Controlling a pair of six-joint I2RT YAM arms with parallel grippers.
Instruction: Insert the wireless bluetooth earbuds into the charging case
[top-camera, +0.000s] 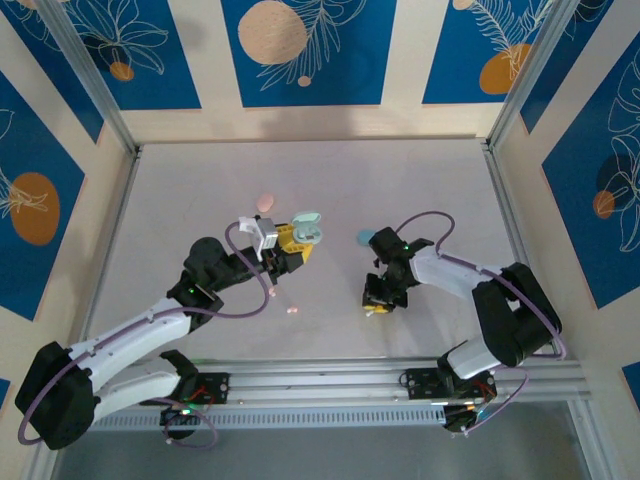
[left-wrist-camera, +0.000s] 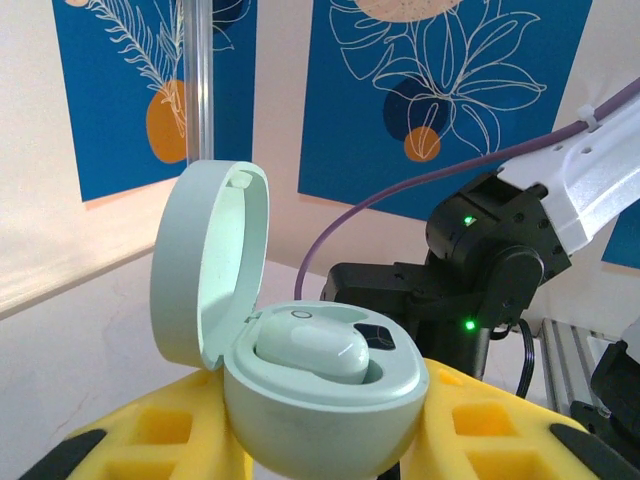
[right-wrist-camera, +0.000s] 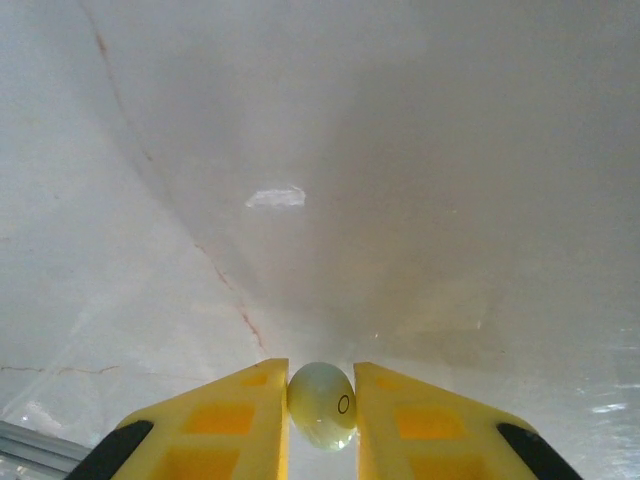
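Two sets of fingers are seen over the pale worktop (top-camera: 330, 170). The left fingers (top-camera: 296, 241) are clamped on the lower shell of a pale green charging case (left-wrist-camera: 320, 410). The case is held upright between them, with its lid (left-wrist-camera: 205, 260) swung open and standing up at one side. One pale earbud (left-wrist-camera: 310, 345) is seated in the case's tray, above the fingertips, and a small dark socket (left-wrist-camera: 375, 337) is seen beside it.

The right fingers (top-camera: 377, 306) are closed on a second earbud (right-wrist-camera: 321, 405), a tiny pale green bud pinched between the two yellow tips. It is held low over the worktop; whether it touches the surface cannot be told.

A pink earbud (top-camera: 292, 310) lies on the worktop on the near side of the left fingers, apart from them. A larger pink rounded item (top-camera: 265, 202) lies beyond the left fingers. A pale blue round item (top-camera: 366, 238) lies beyond the right fingers, beside the right arm's wrist.
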